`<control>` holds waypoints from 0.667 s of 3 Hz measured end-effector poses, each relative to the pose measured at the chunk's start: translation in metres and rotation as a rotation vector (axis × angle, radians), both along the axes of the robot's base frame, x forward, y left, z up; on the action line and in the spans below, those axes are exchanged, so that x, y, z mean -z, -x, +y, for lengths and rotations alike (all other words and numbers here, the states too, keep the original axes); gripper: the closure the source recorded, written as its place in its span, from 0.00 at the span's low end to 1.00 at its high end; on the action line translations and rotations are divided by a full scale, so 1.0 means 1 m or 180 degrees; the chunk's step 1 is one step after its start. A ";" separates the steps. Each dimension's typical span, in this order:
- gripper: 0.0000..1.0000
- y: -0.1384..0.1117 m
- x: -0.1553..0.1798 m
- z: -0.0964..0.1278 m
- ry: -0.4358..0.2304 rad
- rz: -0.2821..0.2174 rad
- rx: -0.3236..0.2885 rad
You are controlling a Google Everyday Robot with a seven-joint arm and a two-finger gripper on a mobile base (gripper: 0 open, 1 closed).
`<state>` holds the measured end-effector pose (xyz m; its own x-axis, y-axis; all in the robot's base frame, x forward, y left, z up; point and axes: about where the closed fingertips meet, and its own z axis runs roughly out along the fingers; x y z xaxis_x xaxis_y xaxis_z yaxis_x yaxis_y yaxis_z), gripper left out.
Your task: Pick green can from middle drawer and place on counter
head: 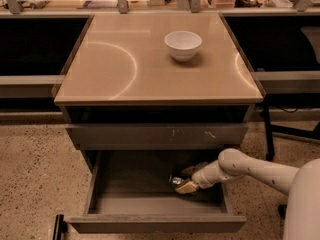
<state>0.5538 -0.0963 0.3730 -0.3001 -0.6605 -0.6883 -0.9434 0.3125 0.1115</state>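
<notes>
smooth white tubular arm (pixel 252 167), tan gripper (pixel 183 180) in the middle drawer (pixel 135 200)

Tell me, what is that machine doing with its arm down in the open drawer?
The robot's white arm is reaching into the pulled-out middle drawer of the cabinet. Its claw is low at the right side of the drawer, right at a small can on the drawer floor. The can has not yet been lifted out. Up on the counter there is only a white bowl.
</notes>
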 end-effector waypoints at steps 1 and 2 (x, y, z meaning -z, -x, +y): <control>0.89 0.000 0.000 0.000 -0.0001 0.0000 -0.0001; 1.00 0.000 0.000 0.001 -0.0008 0.0001 -0.0003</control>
<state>0.5534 -0.0956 0.3732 -0.2996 -0.6591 -0.6898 -0.9437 0.3112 0.1125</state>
